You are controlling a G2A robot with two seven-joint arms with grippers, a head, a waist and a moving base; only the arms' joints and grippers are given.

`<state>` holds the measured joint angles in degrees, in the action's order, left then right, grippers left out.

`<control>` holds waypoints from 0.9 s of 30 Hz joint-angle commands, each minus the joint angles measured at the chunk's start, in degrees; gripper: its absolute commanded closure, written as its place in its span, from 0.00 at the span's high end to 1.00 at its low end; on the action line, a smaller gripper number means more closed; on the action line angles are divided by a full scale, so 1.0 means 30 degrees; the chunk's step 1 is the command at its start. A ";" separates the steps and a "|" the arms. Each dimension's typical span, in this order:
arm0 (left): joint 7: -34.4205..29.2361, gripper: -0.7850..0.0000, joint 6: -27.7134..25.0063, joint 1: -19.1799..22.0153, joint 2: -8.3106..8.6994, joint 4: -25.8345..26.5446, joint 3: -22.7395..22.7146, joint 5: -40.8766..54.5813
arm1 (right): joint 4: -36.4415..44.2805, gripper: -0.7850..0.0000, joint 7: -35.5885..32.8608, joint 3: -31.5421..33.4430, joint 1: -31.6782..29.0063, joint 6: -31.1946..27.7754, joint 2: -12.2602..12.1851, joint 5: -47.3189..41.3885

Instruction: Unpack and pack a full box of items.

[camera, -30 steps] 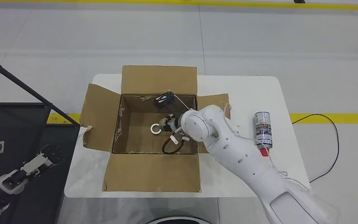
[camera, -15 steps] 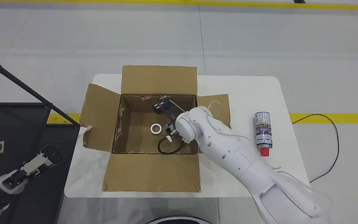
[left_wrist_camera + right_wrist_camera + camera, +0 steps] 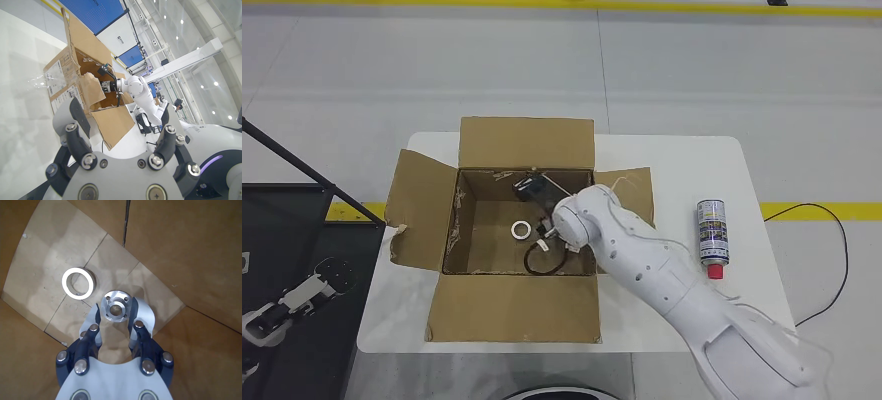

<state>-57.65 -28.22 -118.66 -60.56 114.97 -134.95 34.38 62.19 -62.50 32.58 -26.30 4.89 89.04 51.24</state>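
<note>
Bright hall, pale floor (image 3: 362, 80) with yellow lines; white tabletop (image 3: 682, 160) carrying an open cardboard box (image 3: 527, 142), all four flaps folded out. Right gripper (image 3: 115, 309) is down inside the box, just above its floor, fingers spread to either side of a metal flange (image 3: 122, 309); a sliver of gap shows on one side, so not clamped yet by the look of it. White ring (image 3: 79, 296) lies flat on the box floor just beside the flange, apart from it. Spray can (image 3: 710, 235) lies on the tabletop outside the box, well apart from it. Left gripper (image 3: 121, 108) hangs off the tabletop on the box's opposite side from the can, fingers wide open, empty. Judgement: unpacking partly done, with the can out and the flange and ring to come; repacking all ahead. Shipping labels (image 3: 62, 94) on the box's outer wall and the can's wrap carry print too small to read.
</note>
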 commanded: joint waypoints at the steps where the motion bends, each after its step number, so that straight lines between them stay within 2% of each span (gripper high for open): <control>1: 0.0000 1.00 0.0000 0.0000 0.0000 0.0000 0.0000 0.0000 | 0.0820 0.64 -0.0449 0.0347 -0.0092 -0.0133 -0.0123 0.0015; 8: 0.0000 1.00 0.0000 0.0000 0.0000 0.0000 0.0000 0.0000 | 0.6330 1.00 -0.3006 0.3262 -0.1543 -0.1448 -0.1237 -0.0479; 13: 0.0000 1.00 0.0000 0.0000 0.0000 0.0000 0.0000 0.0000 | 1.0482 1.00 -0.4546 0.6027 -0.3227 -0.2037 -0.2165 0.0154; 16: 0.0000 1.00 0.0000 0.0000 0.0000 0.0000 0.0000 0.0000 | 1.2514 1.00 -0.4965 0.8144 -0.4323 -0.1688 -0.2732 0.1816; 22: 0.0000 1.00 0.0000 0.0000 0.0000 0.0000 0.0000 0.0000 | 1.4315 1.00 -0.5886 1.1851 -0.5608 -0.1138 -0.3530 0.5235; 27: 0.0000 1.00 0.0000 0.0000 0.0000 0.0000 0.0000 0.0000 | 1.3467 1.00 -0.6503 1.4176 -0.5950 -0.0656 -0.4073 1.0178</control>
<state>-57.65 -28.22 -118.66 -60.56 114.97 -134.95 34.38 103.38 -81.85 74.12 -44.08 2.61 77.01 78.64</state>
